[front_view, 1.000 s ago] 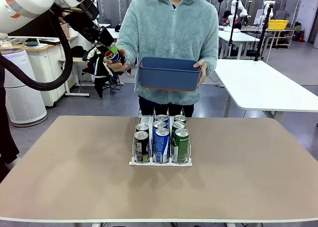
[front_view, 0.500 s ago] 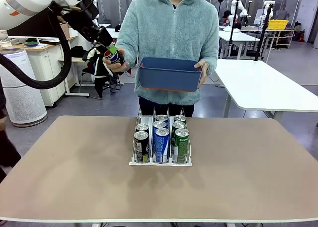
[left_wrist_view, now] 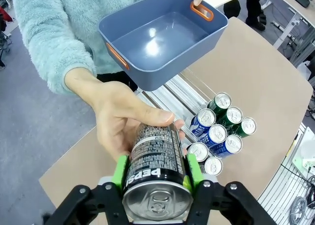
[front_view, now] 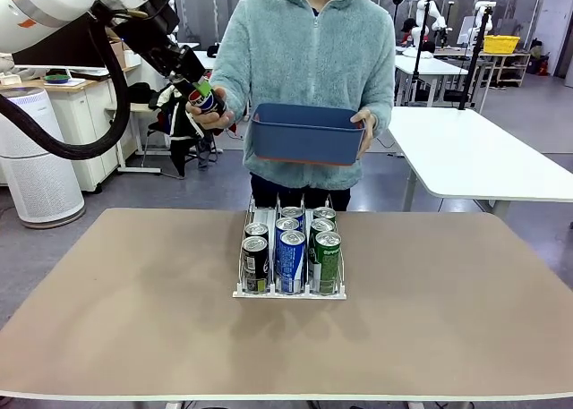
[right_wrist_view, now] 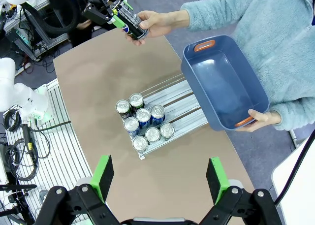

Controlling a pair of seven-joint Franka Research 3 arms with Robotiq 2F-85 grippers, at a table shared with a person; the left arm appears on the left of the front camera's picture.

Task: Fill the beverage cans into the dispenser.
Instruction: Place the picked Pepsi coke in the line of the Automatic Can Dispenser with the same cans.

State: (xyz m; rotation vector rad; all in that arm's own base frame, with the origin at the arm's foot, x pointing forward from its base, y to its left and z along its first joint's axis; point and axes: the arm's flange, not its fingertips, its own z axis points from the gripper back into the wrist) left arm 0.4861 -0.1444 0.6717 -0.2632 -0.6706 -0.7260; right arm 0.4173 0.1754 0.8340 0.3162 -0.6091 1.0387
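Observation:
High at the far left, off the table's edge, my left gripper [front_view: 202, 94] is shut on a black Pepsi can [front_view: 208, 99]. The person's hand [front_view: 215, 118] cups that can from below. In the left wrist view the green pads [left_wrist_view: 120, 172] clamp the can [left_wrist_view: 155, 158] on both sides, with the hand [left_wrist_view: 118, 121] wrapped under it. The white wire dispenser [front_view: 288, 294] stands mid-table with several cans in its lanes: black [front_view: 255, 264], blue [front_view: 292, 259] and green [front_view: 327, 260]. My right gripper [right_wrist_view: 160, 178] hangs open high above the table.
The person at the far side holds an empty blue bin [front_view: 304, 133] with the other hand [front_view: 363, 123], above the dispenser's back end. The brown table [front_view: 134, 319] lies bare around the rack. A white table [front_view: 483, 158] stands behind on the right.
The left gripper, the can and the person's hands have stayed where they were. A dark figure at the left edge has passed out of the picture.

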